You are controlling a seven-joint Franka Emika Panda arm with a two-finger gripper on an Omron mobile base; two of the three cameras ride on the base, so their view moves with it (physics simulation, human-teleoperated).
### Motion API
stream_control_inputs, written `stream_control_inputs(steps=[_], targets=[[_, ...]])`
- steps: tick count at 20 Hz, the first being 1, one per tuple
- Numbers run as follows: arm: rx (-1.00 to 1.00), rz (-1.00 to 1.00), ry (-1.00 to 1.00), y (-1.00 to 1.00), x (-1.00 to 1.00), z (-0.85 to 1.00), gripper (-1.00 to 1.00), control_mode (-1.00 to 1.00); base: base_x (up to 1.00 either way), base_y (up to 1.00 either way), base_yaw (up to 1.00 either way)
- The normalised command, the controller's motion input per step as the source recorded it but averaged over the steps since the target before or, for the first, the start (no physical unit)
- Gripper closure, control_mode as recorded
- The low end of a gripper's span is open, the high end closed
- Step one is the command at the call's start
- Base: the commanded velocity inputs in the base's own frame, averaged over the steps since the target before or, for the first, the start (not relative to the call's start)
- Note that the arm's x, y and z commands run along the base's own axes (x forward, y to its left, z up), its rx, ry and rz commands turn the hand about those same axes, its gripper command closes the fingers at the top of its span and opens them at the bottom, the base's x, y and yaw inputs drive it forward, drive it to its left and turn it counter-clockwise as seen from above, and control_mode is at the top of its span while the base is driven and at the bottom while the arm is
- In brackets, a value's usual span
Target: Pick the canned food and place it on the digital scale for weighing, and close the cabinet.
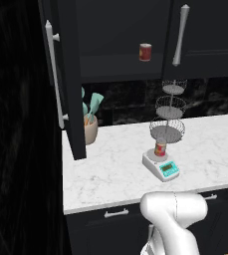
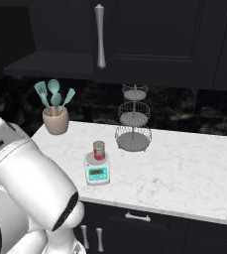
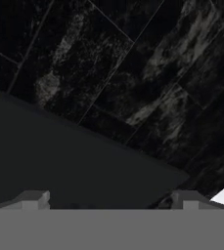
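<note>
The canned food (image 1: 160, 148) is standing upright on the round plate of the digital scale (image 1: 161, 167), which is sitting on the white marble counter (image 1: 110, 174) just in front of a three-tier wire basket stand (image 1: 169, 115). The cabinet (image 1: 68, 74) is hanging open, its left door swung outward toward the camera; a second red can (image 1: 145, 52) is resting on the shelf inside. A beige utensil holder (image 2: 55, 120) with teal utensils is standing near the open door. The gripper (image 3: 111, 197) is standing wide apart and holding nothing, facing dark marbled tile and a flat black panel
</note>
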Motion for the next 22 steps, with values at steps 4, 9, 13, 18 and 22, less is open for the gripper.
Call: stream_control_inputs(steps=[4,9,13,18,22], targets=[[0.00,-0.06,0.00,1.00,-0.67,-0.34,-1.00,-1.00,0.00,0.00,0.00],[0.00,-0.11,0.00,1.00,-0.33,-0.55,-1.00,-1.00,0.00,0.00,0.00],[0.03,-0.21,-0.03,1.00,-0.31,-0.55,-1.00,-1.00,0.00,0.00,0.00],[0.08,-0.24,-0.05,1.00,-0.36,-0.56,-1.00,-1.00,0.00,0.00,0.00],[0.11,-0.21,-0.01,1.00,-0.36,-0.56,-1.00,-1.00,0.00,0.00,0.00]])
